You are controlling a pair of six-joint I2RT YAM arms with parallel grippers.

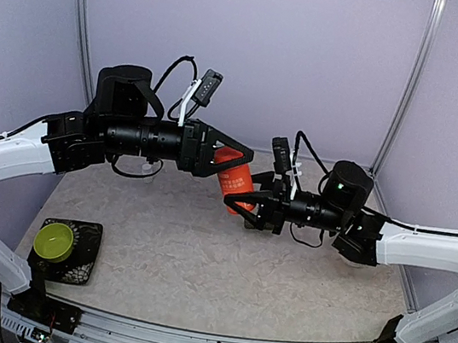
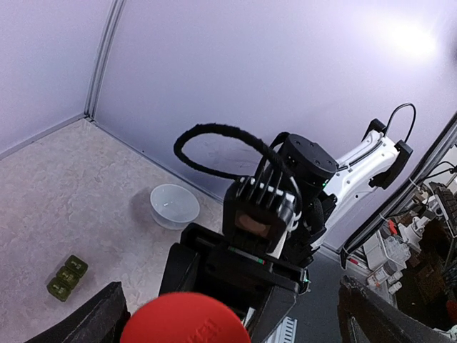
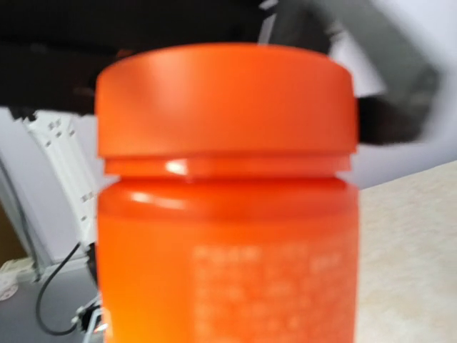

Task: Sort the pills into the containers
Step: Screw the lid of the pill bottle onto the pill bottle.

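In mid-air, the right gripper is clamping the orange bottle, so the wide-spread left gripper should be centring squarely over its lid.

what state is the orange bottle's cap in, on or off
On. The right wrist view shows the cap seated squarely on the orange bottle.

Quick counts:

- Arms: 2, left arm and right arm.
- Claws: 2, left claw and right claw.
- Orange bottle: 1, with 1 orange cap.
- Pill box: 1, dark green, 3 square cells joined in a row.
- Bowls: 2 total, 1 white bowl and 1 lime-green bowl.
- Black tray: 1, under the lime-green bowl.
- Tabletop: 1.
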